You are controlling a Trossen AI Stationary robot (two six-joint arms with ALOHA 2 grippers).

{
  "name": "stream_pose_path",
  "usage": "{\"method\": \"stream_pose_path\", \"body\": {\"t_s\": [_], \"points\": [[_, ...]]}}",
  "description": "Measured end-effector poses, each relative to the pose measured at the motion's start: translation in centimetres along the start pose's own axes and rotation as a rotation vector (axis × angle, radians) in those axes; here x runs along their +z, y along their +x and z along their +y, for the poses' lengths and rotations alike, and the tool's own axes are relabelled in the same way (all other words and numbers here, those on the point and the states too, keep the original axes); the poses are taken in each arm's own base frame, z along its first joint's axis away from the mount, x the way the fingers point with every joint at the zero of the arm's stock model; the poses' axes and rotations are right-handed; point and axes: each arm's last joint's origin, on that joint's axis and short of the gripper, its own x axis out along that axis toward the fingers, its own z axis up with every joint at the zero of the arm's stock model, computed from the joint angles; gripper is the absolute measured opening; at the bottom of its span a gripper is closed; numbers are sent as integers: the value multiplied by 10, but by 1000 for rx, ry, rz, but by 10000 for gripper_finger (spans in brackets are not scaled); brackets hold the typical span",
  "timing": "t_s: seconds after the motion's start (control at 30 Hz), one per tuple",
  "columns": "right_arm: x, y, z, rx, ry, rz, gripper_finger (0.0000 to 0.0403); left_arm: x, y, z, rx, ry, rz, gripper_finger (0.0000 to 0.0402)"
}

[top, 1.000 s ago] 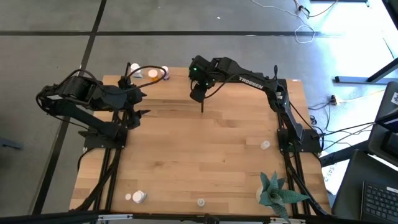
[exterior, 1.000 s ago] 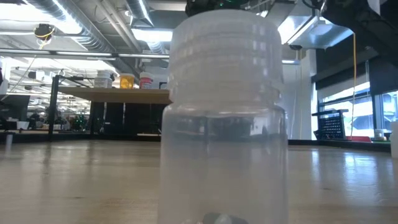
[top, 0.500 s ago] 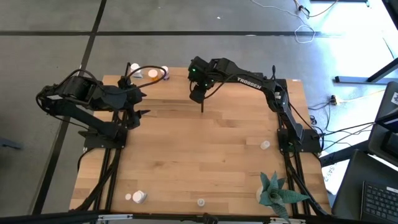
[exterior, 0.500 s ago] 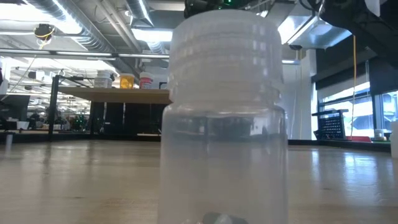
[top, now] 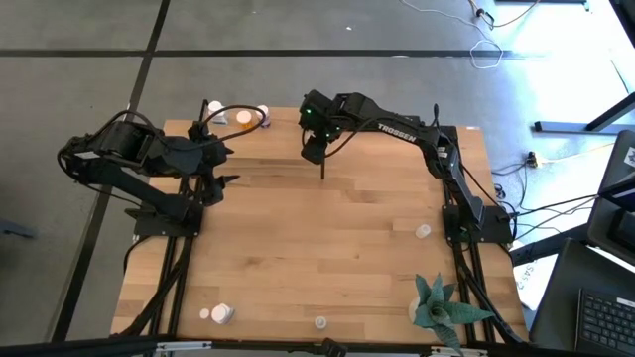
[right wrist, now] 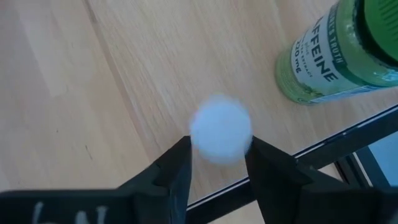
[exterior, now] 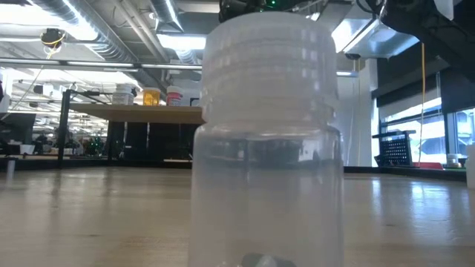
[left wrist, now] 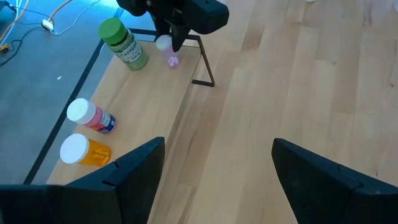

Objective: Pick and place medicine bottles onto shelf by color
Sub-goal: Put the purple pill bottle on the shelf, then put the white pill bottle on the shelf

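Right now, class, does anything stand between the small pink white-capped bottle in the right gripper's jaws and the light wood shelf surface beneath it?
Nothing visible does. The pink white-capped bottle hangs over bare light wood shelf; the green bottle stands off to one side.

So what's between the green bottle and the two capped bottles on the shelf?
Left wrist view: only bare shelf between green bottle and pink and orange bottles.

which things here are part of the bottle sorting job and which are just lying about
Job: shelf; green bottle; pink bottle; orange bottle; white-capped bottle between the right gripper fingers; clear bottle.
Lying about: spiky plant.
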Motion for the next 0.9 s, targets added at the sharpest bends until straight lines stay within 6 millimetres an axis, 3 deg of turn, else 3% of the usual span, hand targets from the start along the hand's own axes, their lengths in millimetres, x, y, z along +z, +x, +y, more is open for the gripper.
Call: {"method": "stream_pose_path", "body": {"t_s": [0.47, 0.9], "points": [[0, -3, 0, -3, 0, -8, 175, -1, 0, 0, 2, -4, 9, 291], [1, -61, 1, -21, -9, -121, 175, -14, -1, 2, -32, -81, 147, 291]]}}
